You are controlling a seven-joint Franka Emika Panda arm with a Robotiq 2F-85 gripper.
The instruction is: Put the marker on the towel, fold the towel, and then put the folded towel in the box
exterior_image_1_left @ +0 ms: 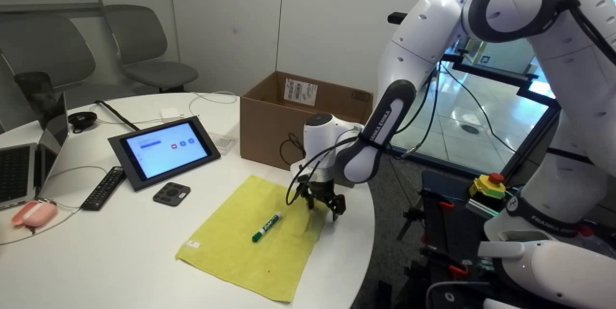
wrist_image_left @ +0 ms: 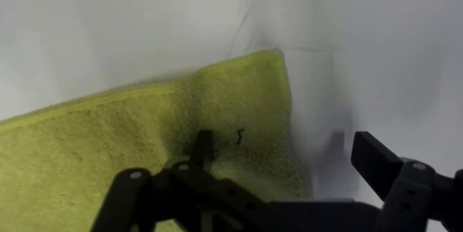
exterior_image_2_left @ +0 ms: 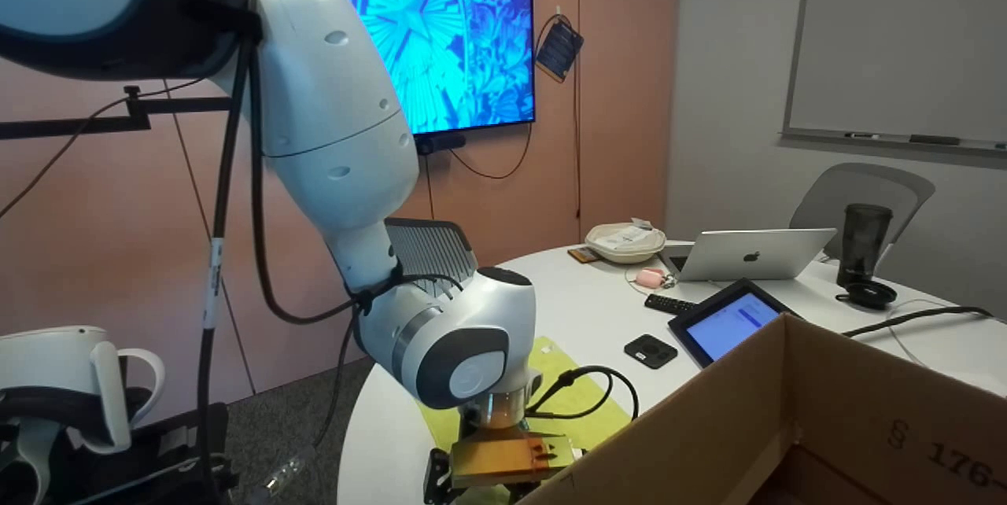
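Box (exterior_image_1_left: pixel 276 128) near hand (exterior_image_1_left: pixel 323 210) | tablet (exterior_image_1_left: pixel 166 149), remote (exterior_image_1_left: pixel 103 188) apart from towel (exterior_image_1_left: pixel 245 263) | marker (exterior_image_1_left: pixel 266 227) on towel

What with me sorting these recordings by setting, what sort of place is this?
Probably an office meeting room: the wall-mounted screen, the whiteboard with its ledge, and the curved-edged white table all point that way.

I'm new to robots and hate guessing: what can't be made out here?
Marker: apparently behind the arm in an exterior view.
Floor of the box: behind its near wall in an exterior view.
White label: print too small to read in that view.
Dark squiggle on the towel: too blurred in the wrist view to identify.
Whether the tool touches the towel: fingertip lost in shadow in the wrist view.
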